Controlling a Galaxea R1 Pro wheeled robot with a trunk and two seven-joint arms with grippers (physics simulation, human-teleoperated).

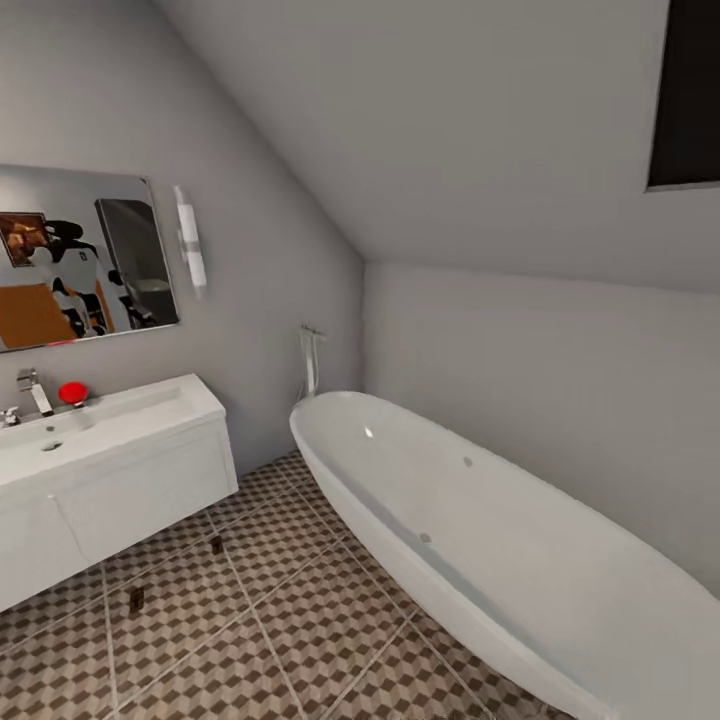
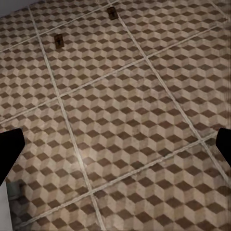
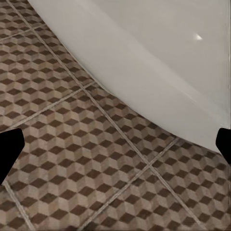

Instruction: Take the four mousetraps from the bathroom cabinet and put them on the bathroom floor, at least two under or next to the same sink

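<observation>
Two small dark mousetraps lie on the cube-patterned bathroom floor (image 1: 270, 600), just in front of the white wall-hung sink (image 1: 110, 420): one (image 1: 216, 545) nearer the bathtub, the other (image 1: 136, 599) further left. Both also appear in the left wrist view, one mousetrap (image 2: 112, 13) and the other (image 2: 58, 41) some way ahead of my left gripper (image 2: 115, 149), which hangs open over bare tiles. My right gripper (image 3: 115, 149) is open too, above floor tiles (image 3: 72, 144) beside the tub. The cabinet is in view.
A white oval bathtub (image 1: 480, 520) fills the right side, and its wall (image 3: 144, 62) is close to my right gripper. A chrome tap (image 1: 35, 390) and a red object (image 1: 72, 393) sit on the sink. A mirror (image 1: 85, 255) hangs above it.
</observation>
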